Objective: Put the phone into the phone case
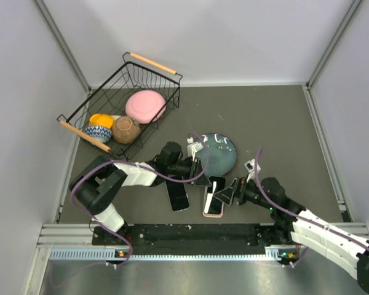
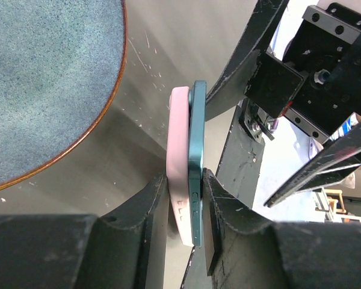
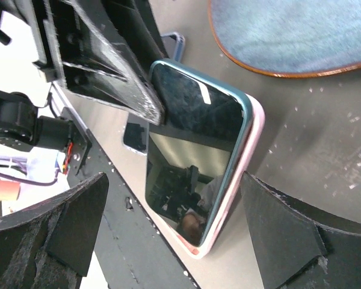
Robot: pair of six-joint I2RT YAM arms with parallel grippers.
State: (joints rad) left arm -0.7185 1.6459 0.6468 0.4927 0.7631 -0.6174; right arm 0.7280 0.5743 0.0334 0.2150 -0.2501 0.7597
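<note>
A teal phone (image 3: 192,150) with a dark screen is partly seated in a pink phone case (image 3: 245,162), held above the table, near a blue plate. In the top view the phone and case (image 1: 213,198) are between both arms. My left gripper (image 2: 189,205) is shut edge-on across the pink case (image 2: 179,174) and the teal phone (image 2: 198,150) at their far end. My right gripper (image 3: 180,235) is open, its fingers (image 3: 78,223) apart on either side of the phone's near end and not touching it.
A blue plate (image 1: 220,153) lies just beyond the phone. A second dark phone (image 1: 177,195) lies to its left. A black wire dish rack (image 1: 86,104) with a pink plate, bowls and a cup stands at the back left.
</note>
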